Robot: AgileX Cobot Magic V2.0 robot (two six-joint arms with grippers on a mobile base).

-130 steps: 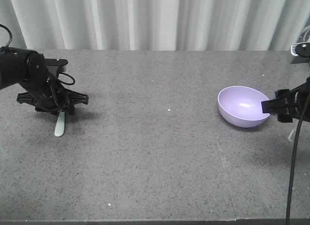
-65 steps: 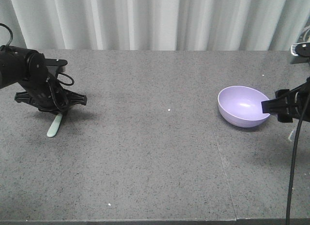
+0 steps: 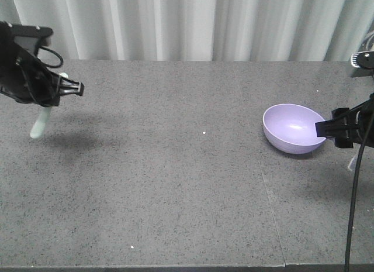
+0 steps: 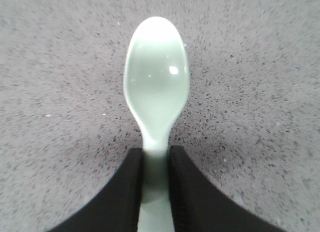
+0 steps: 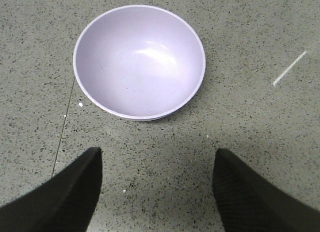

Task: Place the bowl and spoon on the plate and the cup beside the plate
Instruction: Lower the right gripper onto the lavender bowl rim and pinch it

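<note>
Where the grey speckled table [image 3: 187, 184] ends at the back, a white pleated curtain [image 3: 187, 26] closes off the room. A thin seam [image 3: 270, 196] runs down the tabletop right of the middle.

The spoon [image 4: 156, 87] is pale mint green, glossy and in one piece, with an oval scoop. The left gripper [image 4: 155, 154] is clamped on its handle, one black finger on each side. It hangs clear of the table at the far left, with its shadow [image 3: 76, 140] on the surface below. Its long axis is steep, nearly upright, and the handle end is lowest, leaning slightly left in the front view. The scoop points straight away from the fingers, hollow face toward the wrist camera.

At the right side the lavender bowl [image 5: 139, 60] sits upright on the table. The right gripper [image 5: 157, 154] is spread wide and holds nothing, with the bowl just ahead of its fingers.
</note>
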